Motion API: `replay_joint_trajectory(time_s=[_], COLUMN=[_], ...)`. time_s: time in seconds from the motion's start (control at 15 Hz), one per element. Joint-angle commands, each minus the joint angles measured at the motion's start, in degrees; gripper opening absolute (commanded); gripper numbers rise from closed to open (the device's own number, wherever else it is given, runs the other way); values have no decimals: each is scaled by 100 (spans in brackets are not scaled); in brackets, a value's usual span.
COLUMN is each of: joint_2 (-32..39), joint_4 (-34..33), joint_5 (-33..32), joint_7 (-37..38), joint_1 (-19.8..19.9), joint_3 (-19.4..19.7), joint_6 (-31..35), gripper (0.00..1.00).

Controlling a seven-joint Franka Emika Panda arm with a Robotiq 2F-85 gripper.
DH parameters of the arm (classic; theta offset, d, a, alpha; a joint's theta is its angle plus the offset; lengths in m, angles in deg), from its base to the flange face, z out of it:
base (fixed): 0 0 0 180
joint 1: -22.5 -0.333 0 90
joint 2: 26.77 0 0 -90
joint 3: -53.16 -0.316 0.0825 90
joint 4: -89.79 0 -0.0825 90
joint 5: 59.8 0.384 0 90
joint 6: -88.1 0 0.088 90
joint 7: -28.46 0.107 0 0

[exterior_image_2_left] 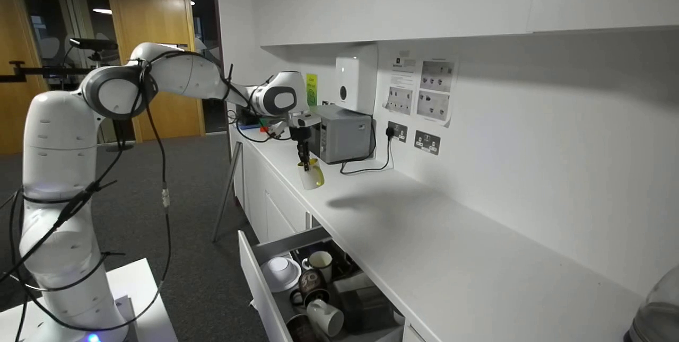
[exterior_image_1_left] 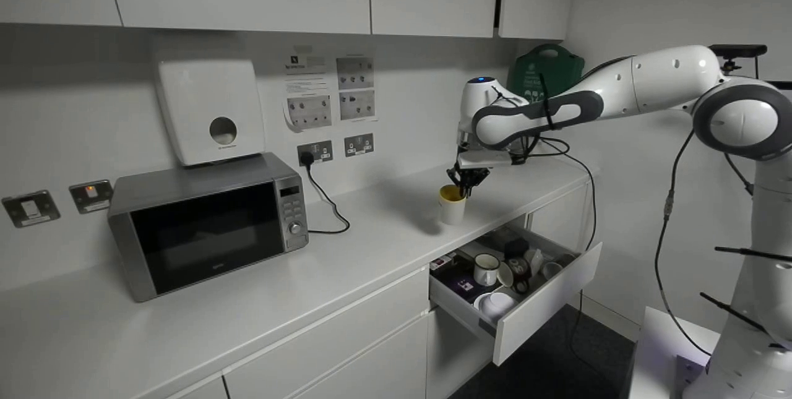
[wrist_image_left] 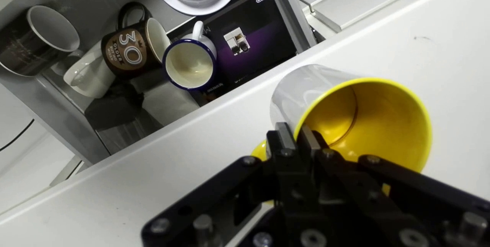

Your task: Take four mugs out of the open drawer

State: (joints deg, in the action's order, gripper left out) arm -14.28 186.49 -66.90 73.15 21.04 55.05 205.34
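Yellow-lined mug (wrist_image_left: 367,120): positioned over the desk (exterior_image_2_left: 451,236), outside the drawer (exterior_image_1_left: 547,305), mouth upward. My tool (wrist_image_left: 295,136) is clenched on its wall at the rim, one finger inside and one outside, near the yellow handle (exterior_image_2_left: 320,176). The base is lifted clear of the desk.

The drawer stands pulled out below the desk edge. Contents are as follows. A white enamel mug (wrist_image_left: 189,63) with a dark blue rim stands upright beside a black-and-purple box (wrist_image_left: 262,34). A brown mug (wrist_image_left: 130,49) printed "30" lies on its side next to the enamel mug. A white mug (wrist_image_left: 93,78) lies on its side just beside the brown mug. A dark mug (wrist_image_left: 30,44) occupies the end away from the box. A white saucer (wrist_image_left: 195,4) carries a white cup (exterior_image_2_left: 278,265).

On the desk, a microwave (exterior_image_1_left: 210,219) stands apart from the mug I hold; a paper towel dispenser (exterior_image_1_left: 207,96) is on the wall above it.
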Motion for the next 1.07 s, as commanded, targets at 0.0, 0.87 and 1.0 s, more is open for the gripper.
replay_joint_trajectory(time_s=[0.0, 0.87, 1.0], joint_2=[601, 2005, 2168], joint_4=[-1008, -2645, -2815], joint_5=[22, 397, 449], joint_7=[-253, -564, -557], joint_1=[-57, -39, -55], joint_3=[36, 106, 106], joint_6=[-413, -1066, -1113], gripper=[2, 2, 2])
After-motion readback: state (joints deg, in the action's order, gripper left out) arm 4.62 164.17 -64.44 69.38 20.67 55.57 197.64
